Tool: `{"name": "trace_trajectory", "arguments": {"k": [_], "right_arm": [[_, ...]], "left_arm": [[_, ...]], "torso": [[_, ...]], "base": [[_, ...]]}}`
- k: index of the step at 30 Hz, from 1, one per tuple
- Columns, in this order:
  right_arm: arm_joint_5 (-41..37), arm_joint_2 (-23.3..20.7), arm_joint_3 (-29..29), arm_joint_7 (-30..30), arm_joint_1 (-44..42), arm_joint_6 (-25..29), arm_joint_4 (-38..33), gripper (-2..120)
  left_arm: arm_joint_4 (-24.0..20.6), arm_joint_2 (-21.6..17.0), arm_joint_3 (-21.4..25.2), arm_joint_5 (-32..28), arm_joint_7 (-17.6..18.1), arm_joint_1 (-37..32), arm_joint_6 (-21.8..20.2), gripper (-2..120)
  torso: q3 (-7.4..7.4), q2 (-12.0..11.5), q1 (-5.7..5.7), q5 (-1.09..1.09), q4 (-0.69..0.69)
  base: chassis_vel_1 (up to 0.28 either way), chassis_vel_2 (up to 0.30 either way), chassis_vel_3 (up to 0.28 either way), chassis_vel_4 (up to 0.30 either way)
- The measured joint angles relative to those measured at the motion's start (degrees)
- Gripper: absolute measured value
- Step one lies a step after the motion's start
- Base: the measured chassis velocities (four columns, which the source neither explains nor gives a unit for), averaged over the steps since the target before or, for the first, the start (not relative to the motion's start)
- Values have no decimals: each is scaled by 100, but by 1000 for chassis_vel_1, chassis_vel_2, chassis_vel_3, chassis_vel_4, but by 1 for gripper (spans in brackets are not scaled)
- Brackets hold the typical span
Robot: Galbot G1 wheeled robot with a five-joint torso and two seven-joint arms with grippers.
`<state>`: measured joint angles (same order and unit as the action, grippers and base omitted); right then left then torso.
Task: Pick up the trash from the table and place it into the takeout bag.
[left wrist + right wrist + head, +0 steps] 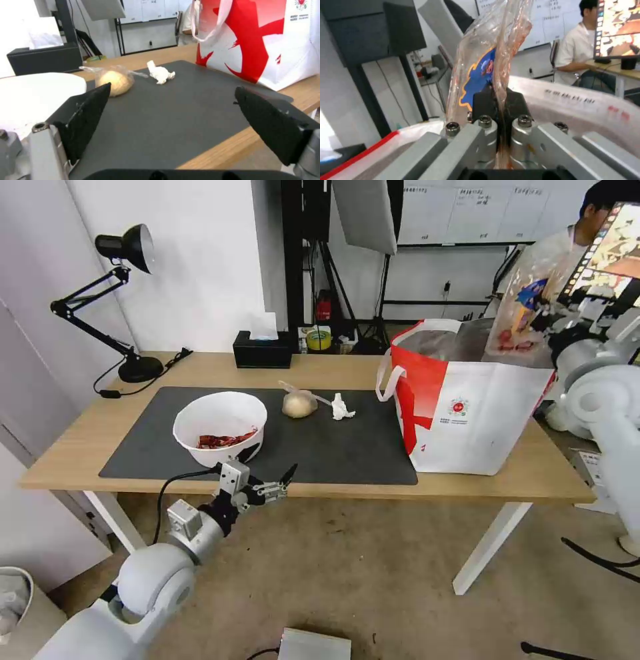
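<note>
Clear plastic bag [527,307] pinched in right hand [500,100] above takeout bag [467,427], left hand [270,473] spread

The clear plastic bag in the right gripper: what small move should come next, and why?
Probably lower it a little, then open. The right gripper is shut on the clear plastic bag, which hangs above the open takeout bag, not yet inside. The left gripper waits open near the table edge.
</note>
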<state>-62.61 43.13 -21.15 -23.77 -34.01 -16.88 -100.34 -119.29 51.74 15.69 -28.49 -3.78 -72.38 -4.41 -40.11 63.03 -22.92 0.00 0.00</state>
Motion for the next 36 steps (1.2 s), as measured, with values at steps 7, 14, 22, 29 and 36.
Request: {"name": "trace_trajectory", "arguments": {"k": [7, 14, 22, 29, 36], "right_arm": [[-111, 7, -197, -60, -336, -35, -264, 0], [-180, 19, -367, -145, -695, -55, -491, 0], [-282, 96, -381, -305, -775, -161, -544, 0], [-436, 101, -404, -379, -747, -239, -564, 18], [-606, 95, -453, -381, -741, -320, -566, 44]], "left_arm": [[-5, -20, -73, 59, 56, 14, 9, 100], [-7, -38, -129, 83, 91, 48, 15, 100], [-21, -92, -136, 77, 98, 66, 15, 100], [-28, -102, -133, 70, 101, 63, 13, 100], [-31, -179, -118, 13, 113, 92, -3, 100]], "torso": [[0, 0, 0, -1, 0], [1, 0, 0, 0, -1], [1, 0, 0, 0, 0], [1, 0, 0, 0, 0], [0, -1, 0, 0, 0]], "base": [[0, 0, 0, 0], [0, 0, 0, 0], [0, 0, 0, 0], [0, 0, 0, 0], [0, 0, 0, 0]]}}
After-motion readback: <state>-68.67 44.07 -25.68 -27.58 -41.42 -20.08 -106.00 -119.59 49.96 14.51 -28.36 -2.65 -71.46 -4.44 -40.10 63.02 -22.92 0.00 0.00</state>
